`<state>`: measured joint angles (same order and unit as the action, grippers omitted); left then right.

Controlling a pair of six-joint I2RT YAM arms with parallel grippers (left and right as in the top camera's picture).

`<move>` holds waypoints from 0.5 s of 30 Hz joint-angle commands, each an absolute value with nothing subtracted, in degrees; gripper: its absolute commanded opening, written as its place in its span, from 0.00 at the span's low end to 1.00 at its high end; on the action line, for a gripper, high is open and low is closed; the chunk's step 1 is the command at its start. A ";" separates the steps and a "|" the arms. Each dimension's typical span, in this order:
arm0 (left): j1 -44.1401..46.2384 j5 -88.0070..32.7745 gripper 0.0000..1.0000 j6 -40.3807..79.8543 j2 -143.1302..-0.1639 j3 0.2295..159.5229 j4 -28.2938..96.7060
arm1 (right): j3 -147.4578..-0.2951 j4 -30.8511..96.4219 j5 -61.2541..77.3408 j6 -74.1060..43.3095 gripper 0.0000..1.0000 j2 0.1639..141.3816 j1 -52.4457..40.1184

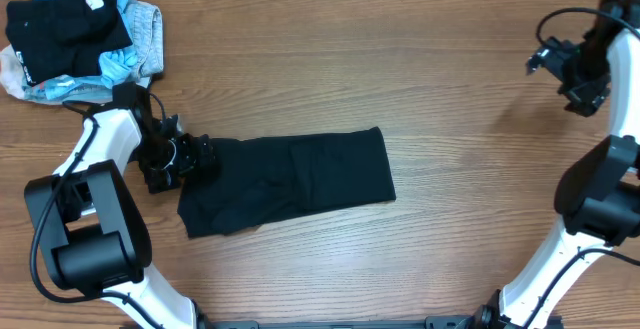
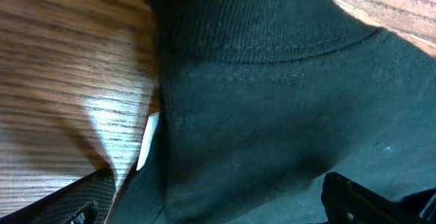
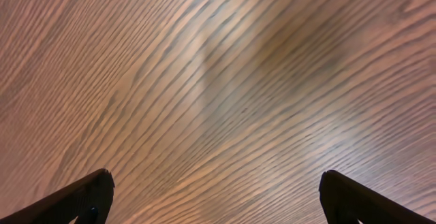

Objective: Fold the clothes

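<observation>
Overhead, the left gripper (image 1: 200,156) rests at the left edge of the folded black garment (image 1: 290,184), jaws spread wide, probably lined up to take that hem. The right gripper (image 1: 578,87), jaws also gaping, hangs over bare tabletop (image 1: 450,89), well apart. A pile of other clothes (image 1: 70,34) crowds the far-left corner.
</observation>
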<state>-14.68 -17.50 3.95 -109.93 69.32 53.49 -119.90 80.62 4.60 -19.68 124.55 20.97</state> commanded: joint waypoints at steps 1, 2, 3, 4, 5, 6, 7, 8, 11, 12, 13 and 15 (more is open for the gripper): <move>-14.74 -19.57 1.00 1.19 -110.34 66.98 51.42 | -121.14 80.51 6.35 -19.70 1.00 123.68 21.47; -14.57 -19.57 1.00 1.10 -110.37 66.48 50.76 | -121.14 80.60 6.35 -19.68 1.00 123.68 21.52; -14.44 -19.86 1.00 0.69 -110.34 66.04 50.43 | -121.14 80.93 6.35 -19.68 1.00 123.68 21.52; -14.31 -20.82 0.98 -0.30 -110.34 65.67 50.35 | -121.14 81.28 6.33 -19.68 1.00 123.68 21.52; -14.15 -22.06 0.95 -1.15 -110.37 65.36 50.37 | -121.14 81.43 6.33 -19.68 1.00 123.68 21.50; -13.91 -23.42 0.91 -1.61 -110.37 65.08 50.39 | -121.14 81.30 6.33 -19.68 1.00 123.68 21.47; -13.67 -24.18 0.84 -1.65 -110.34 64.97 50.52 | -121.14 81.34 6.33 -19.68 1.00 123.68 21.45; -13.30 -24.34 0.77 -1.56 -110.37 64.97 50.70 | -121.14 81.32 6.31 -19.68 1.00 123.68 21.45; -12.25 -23.79 0.50 -1.52 -110.34 64.97 50.57 | -121.14 81.32 6.31 -19.68 1.00 123.68 21.45; -12.10 -23.75 0.37 -1.23 -110.37 64.97 50.48 | -121.14 81.32 6.31 -19.68 1.00 123.68 21.45; -12.08 -23.42 0.24 -0.86 -110.37 64.99 50.43 | -121.14 81.32 6.31 -19.68 1.00 123.68 21.45; -12.10 -20.91 0.04 1.54 -110.34 65.17 50.43 | -121.14 81.32 6.31 -19.68 1.00 123.68 21.45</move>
